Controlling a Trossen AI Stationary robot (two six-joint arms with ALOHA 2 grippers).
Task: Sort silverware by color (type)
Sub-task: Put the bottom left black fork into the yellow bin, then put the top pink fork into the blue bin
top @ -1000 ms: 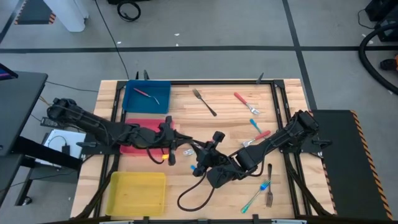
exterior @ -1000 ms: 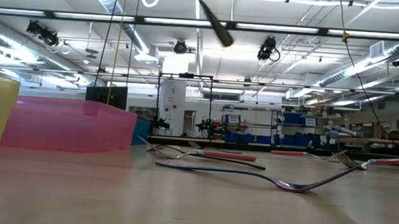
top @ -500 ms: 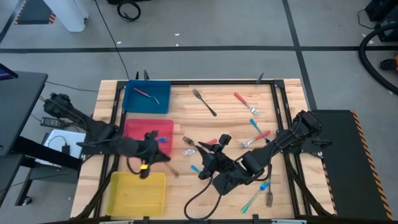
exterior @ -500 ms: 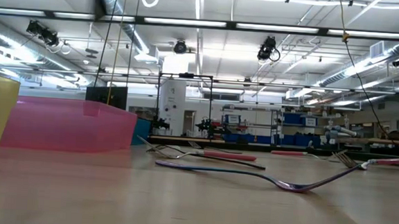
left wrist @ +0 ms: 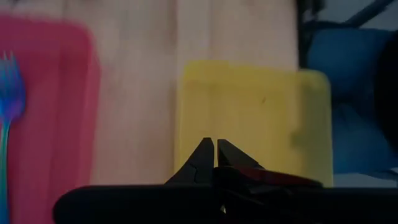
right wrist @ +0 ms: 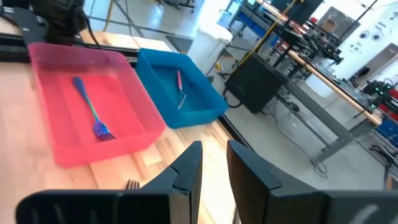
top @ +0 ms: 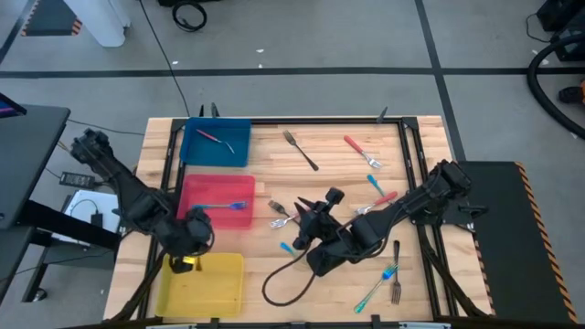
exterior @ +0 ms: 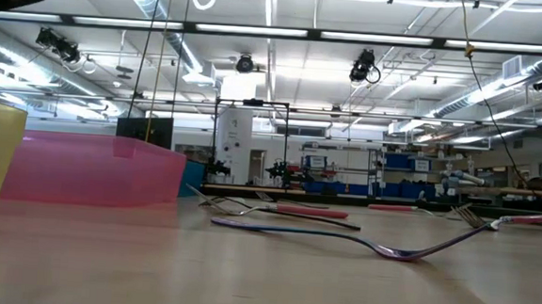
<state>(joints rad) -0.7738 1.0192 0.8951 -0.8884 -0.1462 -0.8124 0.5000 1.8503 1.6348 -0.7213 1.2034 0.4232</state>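
Forks lie scattered over the table's right half: a dark one [top: 300, 149], red ones [top: 359, 149] [top: 382, 199], teal ones [top: 374, 185] [top: 377, 283], and a dark one [top: 396, 274]. A blue-handled fork [top: 228, 206] [right wrist: 91, 114] lies flat in the red bin [top: 194, 195]. A red fork [top: 213, 137] lies in the blue bin [top: 238, 157]. My left gripper [left wrist: 214, 149] is shut on a dark fork, above the far edge of the yellow bin [top: 206, 291]. My right gripper [right wrist: 214, 163] is open and empty, mid-table above a dark fork [top: 279, 213].
The three bins stand in a column along the table's left side: blue far, red in the middle, yellow near. A black cable [top: 279, 285] loops on the table near the right arm. In the low view a blue fork [exterior: 341, 239] lies close in front of the camera.
My left gripper has drawn back from the table's middle, across the red bin, toward the left and near edges, and now hangs over the yellow bin's far edge. The blue-handled fork now lies uncovered in the red bin. My right gripper has shifted only slightly mid-table.
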